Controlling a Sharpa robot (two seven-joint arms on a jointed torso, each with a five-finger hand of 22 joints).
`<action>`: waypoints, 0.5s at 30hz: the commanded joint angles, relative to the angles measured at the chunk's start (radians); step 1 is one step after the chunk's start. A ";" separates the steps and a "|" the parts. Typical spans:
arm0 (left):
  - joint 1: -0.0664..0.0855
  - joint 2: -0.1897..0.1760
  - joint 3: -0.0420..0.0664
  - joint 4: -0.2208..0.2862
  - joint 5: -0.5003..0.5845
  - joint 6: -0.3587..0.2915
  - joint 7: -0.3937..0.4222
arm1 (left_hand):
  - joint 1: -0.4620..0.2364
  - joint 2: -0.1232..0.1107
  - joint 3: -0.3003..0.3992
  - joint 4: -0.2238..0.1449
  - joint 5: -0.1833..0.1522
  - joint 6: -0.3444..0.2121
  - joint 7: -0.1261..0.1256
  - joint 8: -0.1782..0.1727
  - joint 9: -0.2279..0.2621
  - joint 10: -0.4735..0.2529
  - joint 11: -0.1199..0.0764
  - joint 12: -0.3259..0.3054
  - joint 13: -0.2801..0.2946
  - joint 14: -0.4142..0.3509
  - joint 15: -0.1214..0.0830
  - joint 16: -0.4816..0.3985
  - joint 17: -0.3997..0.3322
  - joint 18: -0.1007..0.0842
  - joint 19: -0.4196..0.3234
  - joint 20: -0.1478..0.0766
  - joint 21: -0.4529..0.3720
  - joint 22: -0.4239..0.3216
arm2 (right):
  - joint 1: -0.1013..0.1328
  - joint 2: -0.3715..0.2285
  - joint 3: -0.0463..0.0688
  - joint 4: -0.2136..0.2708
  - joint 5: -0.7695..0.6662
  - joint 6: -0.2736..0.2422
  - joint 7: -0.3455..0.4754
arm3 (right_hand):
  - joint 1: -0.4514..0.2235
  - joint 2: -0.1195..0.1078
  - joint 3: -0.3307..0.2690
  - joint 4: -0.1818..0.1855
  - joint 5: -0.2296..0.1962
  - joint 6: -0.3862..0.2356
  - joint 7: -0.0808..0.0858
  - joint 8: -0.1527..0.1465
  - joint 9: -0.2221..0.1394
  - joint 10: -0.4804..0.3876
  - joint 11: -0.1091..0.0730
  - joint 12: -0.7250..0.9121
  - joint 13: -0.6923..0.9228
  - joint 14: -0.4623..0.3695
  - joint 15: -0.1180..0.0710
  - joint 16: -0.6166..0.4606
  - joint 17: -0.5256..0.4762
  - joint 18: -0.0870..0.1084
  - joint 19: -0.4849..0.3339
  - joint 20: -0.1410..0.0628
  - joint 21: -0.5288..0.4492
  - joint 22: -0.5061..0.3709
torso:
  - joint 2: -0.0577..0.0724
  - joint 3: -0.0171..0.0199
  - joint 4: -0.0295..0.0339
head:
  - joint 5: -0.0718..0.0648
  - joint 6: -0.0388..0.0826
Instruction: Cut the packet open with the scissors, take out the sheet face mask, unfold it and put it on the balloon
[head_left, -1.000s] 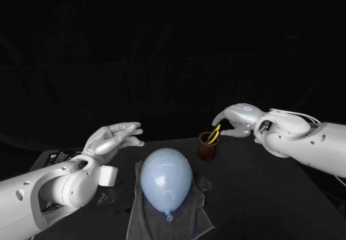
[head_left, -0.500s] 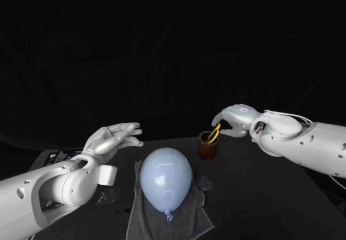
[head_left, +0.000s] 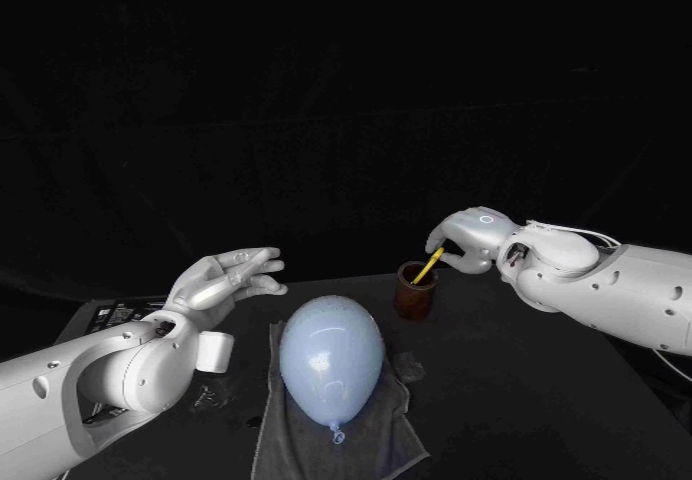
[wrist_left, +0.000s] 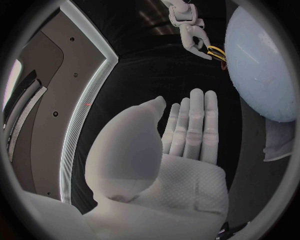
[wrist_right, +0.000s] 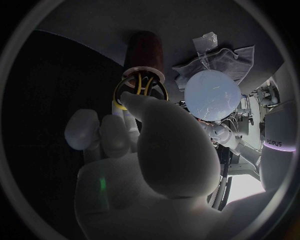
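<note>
A pale blue balloon (head_left: 333, 353) (wrist_left: 262, 65) (wrist_right: 212, 95) lies on a grey cloth (head_left: 361, 440) in the middle of the black table. Behind it to the right stands a brown cup (head_left: 415, 296) (wrist_right: 145, 50) with yellow-handled scissors (head_left: 428, 266) (wrist_right: 139, 86) (wrist_left: 217, 51) sticking out of it. My right hand (head_left: 464, 240) (wrist_right: 144, 150) (wrist_left: 187, 25) is over the cup and pinches the scissors' handle between thumb and a finger. My left hand (head_left: 227, 277) (wrist_left: 187, 135) hovers left of the balloon, palm flat, fingers stretched out, holding nothing.
A dark flat box (head_left: 118, 315) lies at the table's left edge behind my left arm. A crumpled pale bit (wrist_right: 205, 42) lies at the cloth's edge (wrist_right: 234, 57) on the cup's side.
The right hand has closed in on the scissors' handle, and the handle now stands as one slanted yellow bar instead of a loop. The left hand and the balloon have stayed put.
</note>
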 joint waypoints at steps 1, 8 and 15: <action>0.002 0.001 0.001 0.006 0.006 0.024 -0.003 | -0.008 0.001 0.001 0.008 0.000 0.000 0.003 -0.004 -0.001 -0.003 0.007 -0.004 0.001 -0.006 0.001 0.005 0.001 0.016 -0.008 -0.001 0.003 0.002 | 0.000 0.007 0.000 -0.014 -0.021 -0.038 0.008 | -0.016 0.009 0.022 -0.004 -0.005 0.017 0.003 0.014 0.008 0.038 -0.002 0.007 0.002 0.000 0.006 0.011 0.010 -0.019 0.005 0.009 0.014 0.019 | 0.001 0.0008 -0.0010 | -0.001 0.002; 0.002 0.003 0.001 0.012 0.006 0.029 -0.008 | -0.009 0.002 0.000 0.010 0.000 -0.001 0.004 -0.005 -0.002 -0.003 0.007 -0.005 0.001 -0.009 0.002 0.005 0.001 0.016 -0.011 0.000 0.003 0.002 | 0.000 0.015 0.000 -0.025 -0.021 -0.055 0.024 | -0.047 0.023 0.045 -0.018 -0.006 0.051 0.003 0.050 0.033 0.099 -0.013 0.003 0.002 0.005 -0.002 0.033 0.033 -0.024 0.020 0.007 0.040 0.060 | 0.003 0.0016 -0.0006 | -0.005 -0.004; 0.002 0.004 0.001 0.012 0.007 0.031 -0.012 | -0.010 0.004 0.000 0.011 0.000 -0.001 0.004 -0.005 -0.002 -0.004 0.008 -0.005 0.001 -0.011 0.002 0.005 0.002 0.016 -0.012 0.001 0.003 0.002 | 0.000 0.017 0.000 -0.033 -0.024 -0.062 0.031 | -0.064 0.038 0.050 -0.025 -0.006 0.067 0.001 0.074 0.052 0.135 -0.018 -0.003 0.003 0.004 -0.006 0.039 0.038 -0.028 0.027 0.004 0.051 0.080 | 0.003 0.0016 -0.0011 | -0.002 -0.003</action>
